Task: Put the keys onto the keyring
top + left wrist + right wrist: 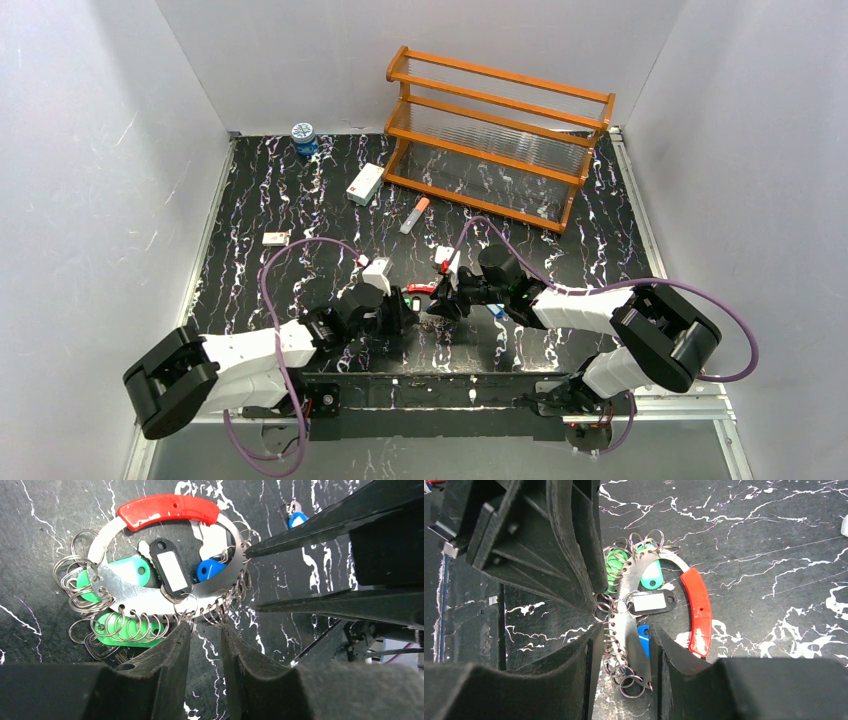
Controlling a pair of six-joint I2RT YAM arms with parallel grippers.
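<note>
Your keyring (167, 507) sits at the near middle of the table (300, 200), between the two grippers. Its red stretch is on the far side, and its silver band is hung with many small wire rings. The keys (131, 570) are bunched at it: green heads on the left, one blue head toward the right, and a black tag (170, 572) with a white label between them. One more blue key (298, 519) lies by itself on the table, just right of the keyring.

Your right gripper (625, 630) is partly open at the keyring's right end, one finger on either side of the silver band. Your left gripper (205, 630) meets the keyring from the left, its fingertips set a little apart with a few wire rings between them. You cannot tell whether they are actually pinching anything.

Farther back stand a wooden rack (500, 130) on the right and a blue-capped jar (304, 135) on the left. A small box (365, 184) and an orange-and-white tube (414, 215) lie between the two.
</note>
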